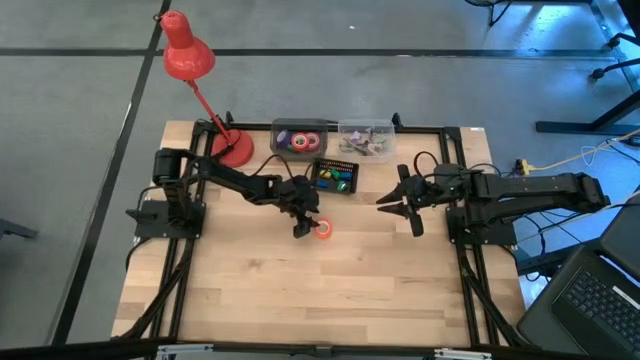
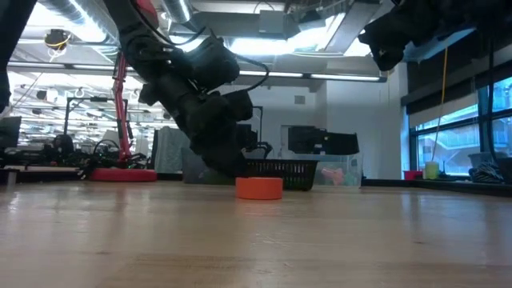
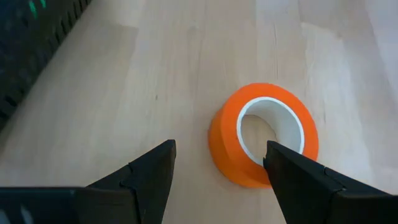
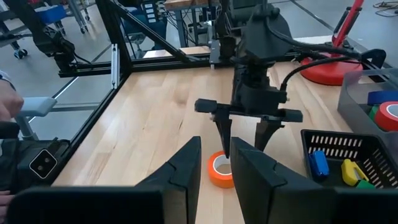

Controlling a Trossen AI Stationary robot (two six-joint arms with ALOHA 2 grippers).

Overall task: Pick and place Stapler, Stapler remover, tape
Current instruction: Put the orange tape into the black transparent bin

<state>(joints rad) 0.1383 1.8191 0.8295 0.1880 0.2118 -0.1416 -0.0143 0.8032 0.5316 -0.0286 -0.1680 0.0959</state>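
The left tool (image 1: 308, 224) hangs with its fingers spread wide just beside the orange tape roll (image 1: 323, 229), which lies flat on the tabletop (image 1: 330, 290) near the black basket (image 1: 335, 176), while the right tool (image 1: 403, 208), fingers narrowly parted and empty, waits well apart.

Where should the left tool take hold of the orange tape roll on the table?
Grip the orange tape roll across its outer wall, coming straight down from above. It lies flat, hollow centre up, so its round sides are free. The open left tool sits off-centre, one finger over the rim; centre it first.
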